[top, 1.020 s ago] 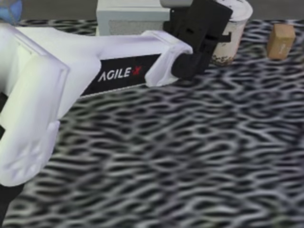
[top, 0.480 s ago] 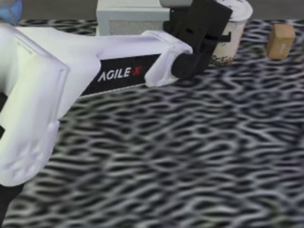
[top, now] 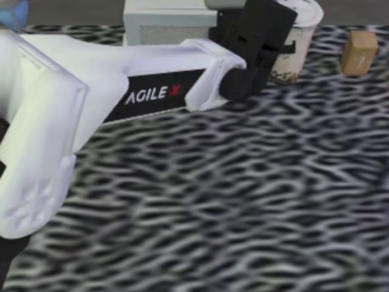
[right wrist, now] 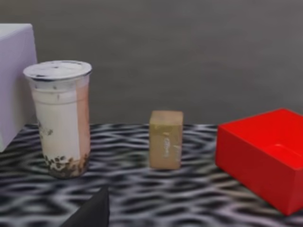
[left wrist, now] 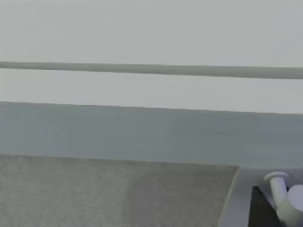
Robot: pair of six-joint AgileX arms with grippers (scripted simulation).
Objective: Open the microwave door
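Left arm: white AgileX arm reaching from the top view's left across the table [top: 243, 201] to the far edge.
Left gripper [top: 258, 33]: black, up against the front of the microwave [top: 164, 15], at the end of it nearest the cup; whether its jaws are released or clenched cannot be told from any view.
Microwave door [left wrist: 113, 194]: fills the left wrist view just ahead of the jaws, its speckled grey mesh window close up, a pale frame strip above it; it looks flush with the microwave's front.
Knob [left wrist: 279, 187]: pale round one, just beside the mesh window's edge.
Cup [right wrist: 60, 118]: tall, lidded, speckled at the bottom, standing upright just beyond the left gripper, beside the microwave.
Tan block [right wrist: 165, 139]: upright, well apart from the jaws, farther to the top view's right.
Red bin [right wrist: 265, 156]: open-topped, to the right of the tan block in the right wrist view.
Right gripper: a black fingertip shows at the right wrist view's bottom left.
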